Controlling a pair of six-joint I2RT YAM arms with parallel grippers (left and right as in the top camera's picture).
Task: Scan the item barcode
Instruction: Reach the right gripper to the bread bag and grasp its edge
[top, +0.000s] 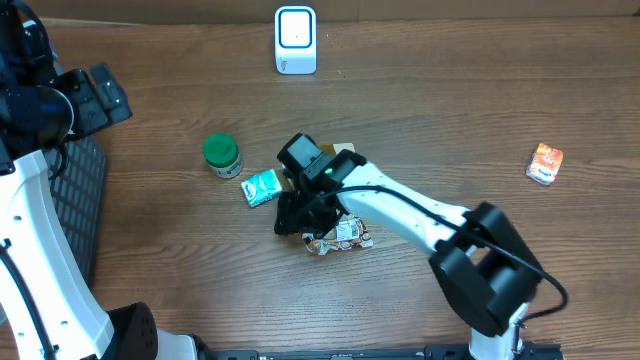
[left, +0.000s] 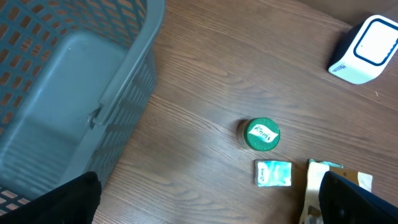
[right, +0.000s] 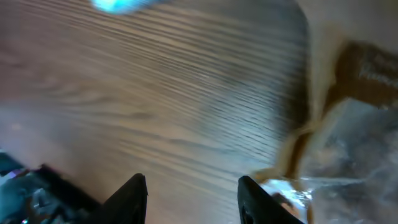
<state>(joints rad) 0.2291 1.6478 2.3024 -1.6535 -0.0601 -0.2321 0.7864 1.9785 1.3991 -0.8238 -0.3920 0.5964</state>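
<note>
The white barcode scanner (top: 296, 40) stands at the table's far edge, also in the left wrist view (left: 365, 50). Items lie mid-table: a green-lidded jar (top: 221, 155), a teal packet (top: 262, 187) and a crinkly clear-and-brown packet (top: 340, 237). My right gripper (top: 298, 215) is low over the table, just left of the crinkly packet (right: 351, 143). It is open, with only bare wood between its fingers (right: 132, 199). My left gripper (top: 100, 95) hangs open and empty at the far left, above the basket edge.
A grey slatted basket (left: 62, 81) fills the left side. An orange packet (top: 545, 163) lies far right. A tan item (top: 346, 150) is partly hidden under the right arm. The jar (left: 260, 134) and teal packet (left: 273, 173) also show in the left wrist view.
</note>
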